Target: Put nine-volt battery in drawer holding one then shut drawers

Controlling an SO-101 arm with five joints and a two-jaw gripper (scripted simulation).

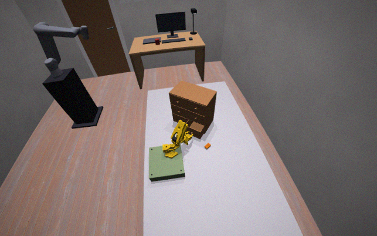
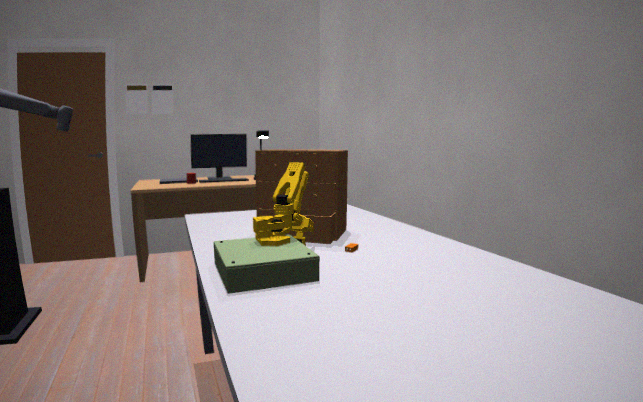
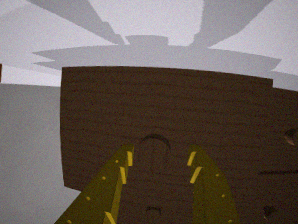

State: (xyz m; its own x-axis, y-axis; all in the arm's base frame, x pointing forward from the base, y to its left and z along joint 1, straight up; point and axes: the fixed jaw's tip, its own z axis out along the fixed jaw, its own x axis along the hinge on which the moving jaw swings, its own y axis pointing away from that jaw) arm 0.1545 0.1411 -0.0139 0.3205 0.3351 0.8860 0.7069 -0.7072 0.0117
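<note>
Near the far end of your white table [image 1: 228, 188] stands the wooden chest of drawers [image 1: 194, 93], its bottom drawer [image 1: 197, 127] pulled partway out toward the arm. Your yellow arm [image 1: 178, 135] rises from the green base block [image 1: 158, 170] and bends down in front of that drawer. Your gripper [image 3: 158, 163] points at the dark wood face, its two yellow fingers parted a little with nothing between them. In the wrist view a small rounded knob on the wood sits just ahead of the fingertips, apart from them. Your orange nine-volt battery [image 1: 207, 145] lies flat on the table, to the right of the arm and just in front of the open drawer, nearer the table's right edge. You cannot see into any drawer from these views.
</note>
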